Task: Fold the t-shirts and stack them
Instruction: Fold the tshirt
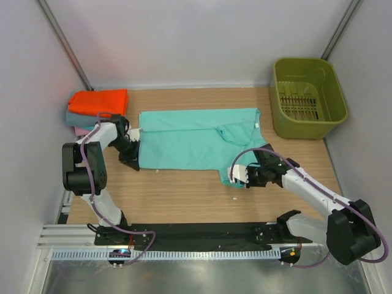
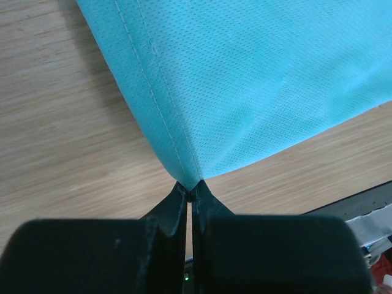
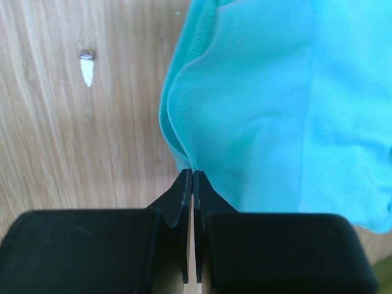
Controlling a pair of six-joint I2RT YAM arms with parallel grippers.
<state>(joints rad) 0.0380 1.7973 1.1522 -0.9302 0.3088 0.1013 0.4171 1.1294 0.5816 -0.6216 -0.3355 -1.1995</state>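
Note:
A mint-green t-shirt (image 1: pixel 193 141) lies spread across the middle of the table, its small white neck label (image 1: pixel 256 124) at the right. My left gripper (image 1: pixel 132 150) is shut on the shirt's left edge; the left wrist view shows the hem corner (image 2: pixel 184 165) pinched at the fingertips (image 2: pixel 191 191). My right gripper (image 1: pixel 244 175) is shut on the shirt's lower right part; the right wrist view shows folded cloth (image 3: pixel 245 110) pinched at the tips (image 3: pixel 193 176). A stack of folded shirts, orange (image 1: pixel 98 100) over grey-teal (image 1: pixel 78 119) over pink (image 1: pixel 81 130), sits at the back left.
An olive-green plastic basket (image 1: pixel 307 97) stands at the back right corner. White walls close in the table on three sides. A small white scrap (image 3: pixel 87 67) lies on the wood near my right gripper. A black rail (image 1: pixel 202 231) runs along the near edge.

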